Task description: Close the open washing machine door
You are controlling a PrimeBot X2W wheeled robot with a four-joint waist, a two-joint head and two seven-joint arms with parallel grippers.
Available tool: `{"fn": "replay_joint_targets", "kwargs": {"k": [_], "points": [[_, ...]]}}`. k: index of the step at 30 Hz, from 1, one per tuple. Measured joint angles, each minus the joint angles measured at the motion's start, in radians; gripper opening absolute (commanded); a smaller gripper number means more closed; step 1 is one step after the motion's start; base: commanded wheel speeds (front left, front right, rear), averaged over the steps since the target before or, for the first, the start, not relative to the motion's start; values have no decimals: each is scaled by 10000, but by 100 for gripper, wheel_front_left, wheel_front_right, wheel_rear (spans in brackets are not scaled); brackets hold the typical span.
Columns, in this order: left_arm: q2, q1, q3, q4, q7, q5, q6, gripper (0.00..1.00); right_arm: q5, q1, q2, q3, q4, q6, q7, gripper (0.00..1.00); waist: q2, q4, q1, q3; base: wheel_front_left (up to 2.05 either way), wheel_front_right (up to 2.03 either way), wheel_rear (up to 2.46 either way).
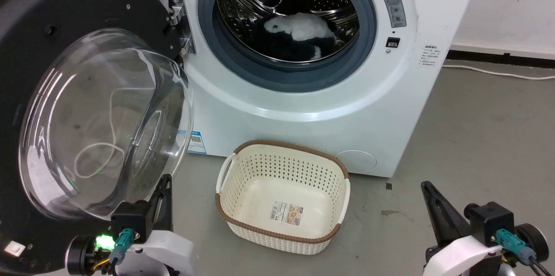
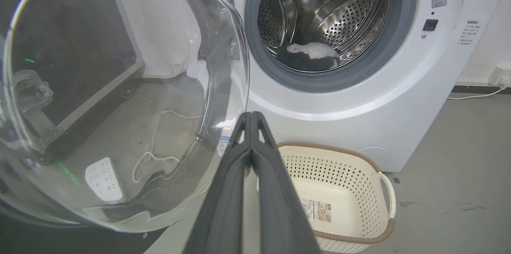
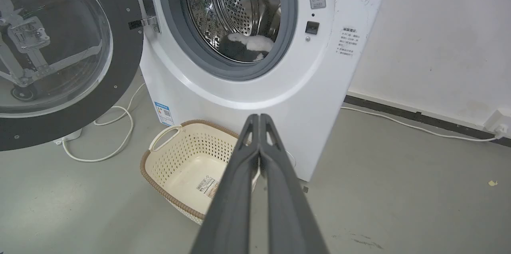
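Observation:
The washing machine door (image 1: pixel 65 50) stands swung wide open at the left, its black ring around a bulging clear glass bowl (image 1: pixel 108 124). It hangs on a hinge (image 1: pixel 177 24) on the white washing machine (image 1: pixel 347 106), whose steel drum (image 1: pixel 286 11) holds white and dark laundry. My left gripper (image 1: pixel 166 179) is shut with nothing in it, its tip just under the bowl's lower right rim. The left wrist view shows the bowl (image 2: pixel 119 98) just left of that gripper (image 2: pixel 252 115). My right gripper (image 1: pixel 426 185) is shut and holds nothing, low at the right over the floor, far from the door (image 3: pixel 119 66).
A cream perforated basket (image 1: pixel 338 180) with a brown rim stands on the grey floor before the machine, between my two grippers. A white cable (image 3: pixel 115 142) and a power strip (image 2: pixel 103 178) lie on the floor behind the door. A wall (image 1: pixel 511 2) rises at the right.

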Motion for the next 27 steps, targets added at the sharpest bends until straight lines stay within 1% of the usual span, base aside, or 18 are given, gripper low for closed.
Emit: {"fn": "replay_joint_targets", "kwargs": {"k": [14, 15, 27], "points": [[0, 0, 4, 0, 0, 0, 0, 0, 0, 0, 0, 2, -2, 0, 0, 0, 0, 0, -1, 0, 0, 0, 0], [0, 0, 0, 0, 0, 0, 0, 100, 0, 0, 0, 0, -2, 0, 0, 100, 0, 0, 0, 0, 0, 0, 0], [-2, -3, -86, 36, -105, -153, 2, 100, 142, 19, 0, 40, 63, 0, -105, 100, 0, 2, 0, 3, 0, 0, 0]]}}
